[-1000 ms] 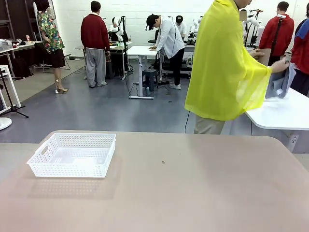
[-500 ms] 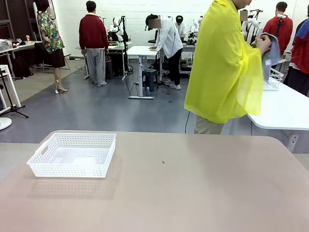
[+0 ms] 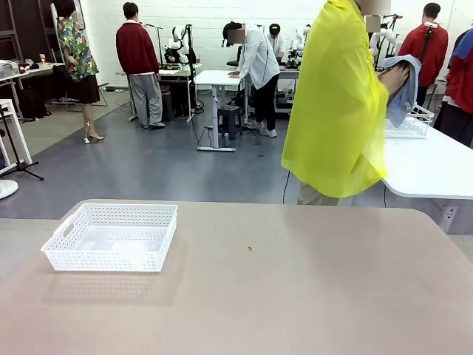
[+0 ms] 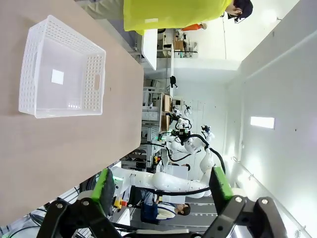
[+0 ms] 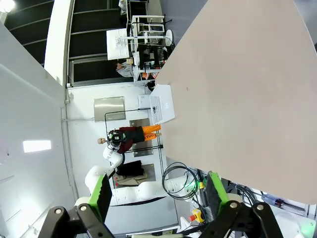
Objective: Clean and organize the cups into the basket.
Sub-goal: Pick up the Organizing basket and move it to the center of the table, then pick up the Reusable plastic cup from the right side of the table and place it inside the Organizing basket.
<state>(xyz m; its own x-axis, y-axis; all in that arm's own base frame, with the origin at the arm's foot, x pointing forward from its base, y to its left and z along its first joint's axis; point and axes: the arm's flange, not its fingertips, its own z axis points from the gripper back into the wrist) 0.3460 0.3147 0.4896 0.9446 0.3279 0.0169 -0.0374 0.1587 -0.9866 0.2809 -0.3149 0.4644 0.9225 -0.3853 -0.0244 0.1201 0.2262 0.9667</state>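
Basket (image 3: 103, 260) sits mouth-up, long axis left-right on the table (image 3: 310, 296), left pincer (image 4: 162, 186) and right pincer (image 5: 158, 194) both wide apart, blue cloth (image 3: 405, 90) hides whatever the person (image 3: 336, 96) holds.

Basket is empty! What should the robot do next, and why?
Probably just wait, with the left gripper and right gripper open. The basket holds nothing, and the person across is turned toward another table, holding a blue-grey cloth, so nothing seems ready to pick up yet.
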